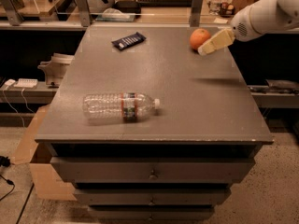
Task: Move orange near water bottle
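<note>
The orange (199,38) sits on the grey tabletop near its far right corner. The water bottle (119,107) lies on its side at the front left of the table, white cap pointing right. My gripper (211,44) reaches in from the upper right on a white arm; its cream fingers sit right beside the orange, at its right side and partly in front of it. Whether they touch the orange does not show.
A dark flat snack-bar wrapper (128,40) lies at the far left of the table. The table (187,106) is a drawer cabinet with drawers below. A cardboard box (39,171) stands on the floor at the left. Shelving with clutter runs behind.
</note>
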Motion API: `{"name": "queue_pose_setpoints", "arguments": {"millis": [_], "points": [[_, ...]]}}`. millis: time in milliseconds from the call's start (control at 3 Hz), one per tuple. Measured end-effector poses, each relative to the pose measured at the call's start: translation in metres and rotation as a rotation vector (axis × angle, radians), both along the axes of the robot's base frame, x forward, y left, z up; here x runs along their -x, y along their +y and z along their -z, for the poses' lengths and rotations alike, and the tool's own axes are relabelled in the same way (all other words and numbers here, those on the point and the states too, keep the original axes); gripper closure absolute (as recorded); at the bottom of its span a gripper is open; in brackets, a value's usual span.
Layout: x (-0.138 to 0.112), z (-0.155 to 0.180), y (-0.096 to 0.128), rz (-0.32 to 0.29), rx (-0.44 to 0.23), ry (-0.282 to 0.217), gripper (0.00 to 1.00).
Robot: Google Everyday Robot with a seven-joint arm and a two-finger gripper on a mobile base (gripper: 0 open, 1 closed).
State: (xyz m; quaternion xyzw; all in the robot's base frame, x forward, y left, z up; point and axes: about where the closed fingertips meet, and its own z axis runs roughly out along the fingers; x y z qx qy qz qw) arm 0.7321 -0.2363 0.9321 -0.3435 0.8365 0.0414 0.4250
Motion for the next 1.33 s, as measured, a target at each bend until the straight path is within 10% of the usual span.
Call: {"name": "queue_pose_setpoints", "arguments": {"millis": [667,1333], "points": [[-0.067,0.009,0.014,0.071,-0.055,-0.072,0.00],[-0.094,0.034,0.044,0.036,-0.091,-0.023,0.00]]}}
